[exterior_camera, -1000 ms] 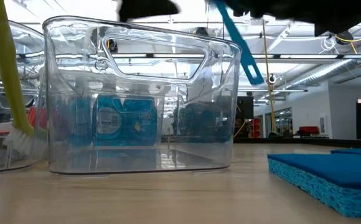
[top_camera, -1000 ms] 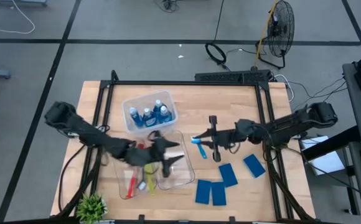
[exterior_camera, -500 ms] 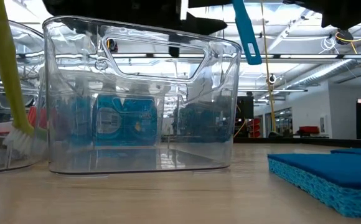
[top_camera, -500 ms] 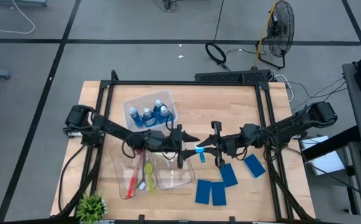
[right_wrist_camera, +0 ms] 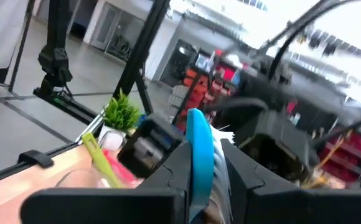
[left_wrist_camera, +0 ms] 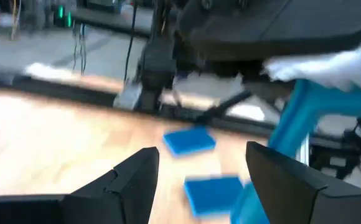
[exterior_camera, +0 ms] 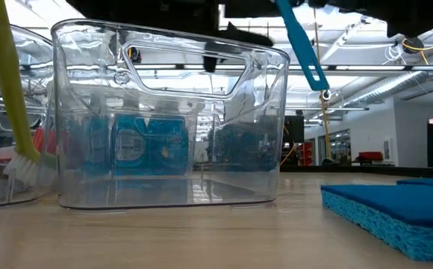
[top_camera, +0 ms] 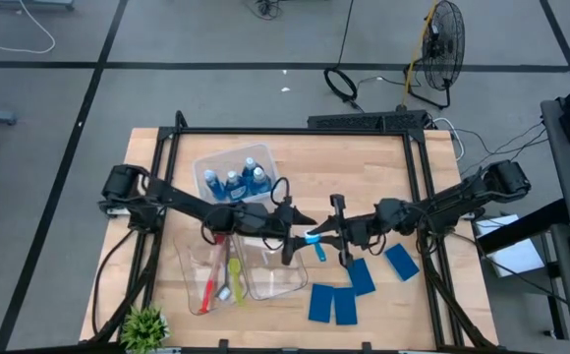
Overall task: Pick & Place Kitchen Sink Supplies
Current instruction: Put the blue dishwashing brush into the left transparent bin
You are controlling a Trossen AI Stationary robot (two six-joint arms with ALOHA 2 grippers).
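- One blue brush [top_camera: 313, 240] hangs in the air at the middle of the table, just beside the near-right edge of the front clear bin [top_camera: 273, 267]; in the low view its handle [exterior_camera: 302, 46] slants down from the grippers above, past that bin's right wall.
- The right gripper [top_camera: 330, 236] is clamped on the blue brush: in the right wrist view its two dark fingers [right_wrist_camera: 168, 168] press either side of the blue handle [right_wrist_camera: 200, 163], with white bristles showing just behind.
- The left gripper [top_camera: 291, 222] faces it, tip to tip; its fingers [left_wrist_camera: 131, 180] stand apart, and the brush [left_wrist_camera: 295, 124] with its white bristle head sits close to one of them. I cannot tell whether they touch.
- Four small blue-liquid bottles [top_camera: 233, 183] stand upright together in the rear bin [top_camera: 206, 167], toward the far side of the table.
- A red brush [top_camera: 207, 291] and a yellow-green brush [top_camera: 234, 277] lie in the left bin [top_camera: 191, 285]; in the low view the yellow-green one leans with its white bristles [exterior_camera: 24, 170] down against the bin floor.
- The front clear bin holds nothing that I can make out.
- Four flat blue sponges [top_camera: 333, 304] lie on the bare wood [top_camera: 383, 157] to the right of the bins: two side by side near the front edge, two more [top_camera: 401, 262] a little farther back.
- A small green plant [top_camera: 144, 325] stands at the table's near-left corner.
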